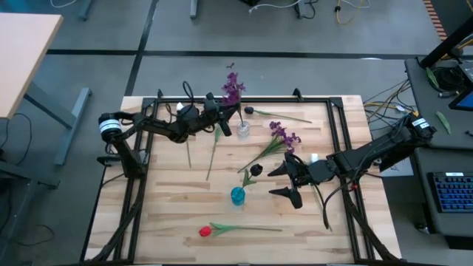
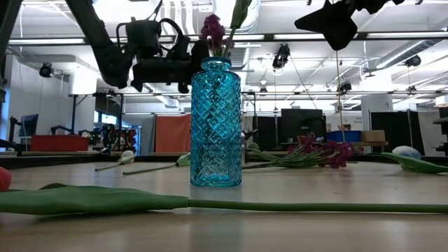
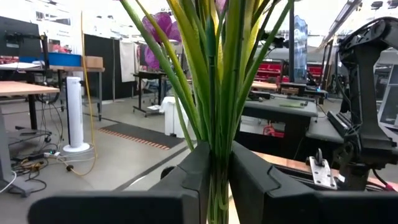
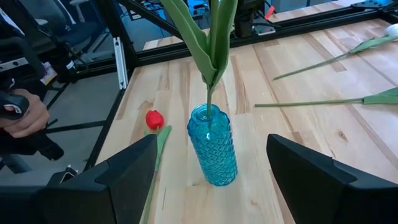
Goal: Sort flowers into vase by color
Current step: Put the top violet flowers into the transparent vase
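Two arms from above: left gripper (image 1: 222,114) pinches purple stems (image 1: 233,90) over a clear vase (image 1: 243,130); right gripper (image 1: 293,182), wide, sits beside the blue vase (image 1: 237,196). Low down, flower heads are cropped. Right wrist: fingers (image 4: 124,171) flank the vase's dark-flower stem (image 4: 211,37), bloom cut off.

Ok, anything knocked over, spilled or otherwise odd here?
Nothing stands out. Neither the blue vase nor the clear vase looks tipped. The left gripper grips purple flowers by the clear one. The red tulip and other stems lie flat on the table, unsorted.
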Robot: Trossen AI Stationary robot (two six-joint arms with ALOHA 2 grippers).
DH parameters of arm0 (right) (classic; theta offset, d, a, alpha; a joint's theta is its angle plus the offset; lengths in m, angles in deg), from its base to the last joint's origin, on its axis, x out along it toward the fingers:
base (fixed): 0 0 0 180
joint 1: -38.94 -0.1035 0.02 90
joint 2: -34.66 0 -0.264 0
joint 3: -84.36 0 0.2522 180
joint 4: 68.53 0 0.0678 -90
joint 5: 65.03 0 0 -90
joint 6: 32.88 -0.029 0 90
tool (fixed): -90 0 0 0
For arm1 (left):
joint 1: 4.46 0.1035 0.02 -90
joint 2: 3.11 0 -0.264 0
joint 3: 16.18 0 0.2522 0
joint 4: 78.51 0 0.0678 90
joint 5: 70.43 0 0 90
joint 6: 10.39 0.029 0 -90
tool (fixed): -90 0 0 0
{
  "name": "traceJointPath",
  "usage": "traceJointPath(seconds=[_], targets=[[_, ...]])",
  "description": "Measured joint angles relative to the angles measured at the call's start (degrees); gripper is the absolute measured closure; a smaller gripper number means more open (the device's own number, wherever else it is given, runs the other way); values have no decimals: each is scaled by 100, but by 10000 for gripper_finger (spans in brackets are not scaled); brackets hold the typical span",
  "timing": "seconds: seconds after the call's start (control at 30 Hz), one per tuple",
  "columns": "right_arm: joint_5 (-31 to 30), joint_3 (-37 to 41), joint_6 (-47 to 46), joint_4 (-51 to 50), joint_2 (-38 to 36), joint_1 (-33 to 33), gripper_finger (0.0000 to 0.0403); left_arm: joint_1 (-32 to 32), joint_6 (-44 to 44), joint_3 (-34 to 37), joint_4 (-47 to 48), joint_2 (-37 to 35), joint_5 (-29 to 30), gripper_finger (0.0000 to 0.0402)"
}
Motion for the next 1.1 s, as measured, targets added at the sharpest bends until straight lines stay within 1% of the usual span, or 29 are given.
traceJointPath(seconds=[0.37,0.5,0.67,0.83,0.97,1.1], targets=[[1,0,0,2,0,0,104,0,-2,0,433,-2,-2,363],[1,0,0,2,0,0,102,0,-67,2,500,-2,-7,354],[1,0,-130,-3,0,0,99,0,-118,2,669,-10,-190,313],[1,0,-404,-21,0,0,98,0,-269,2,1210,-84,-323,253],[1,0,-760,-227,-2,0,101,0,-278,4,1823,-239,-320,208],[1,2,-1249,-643,-2,0,103,0,-118,4,2769,-603,-292,178]])
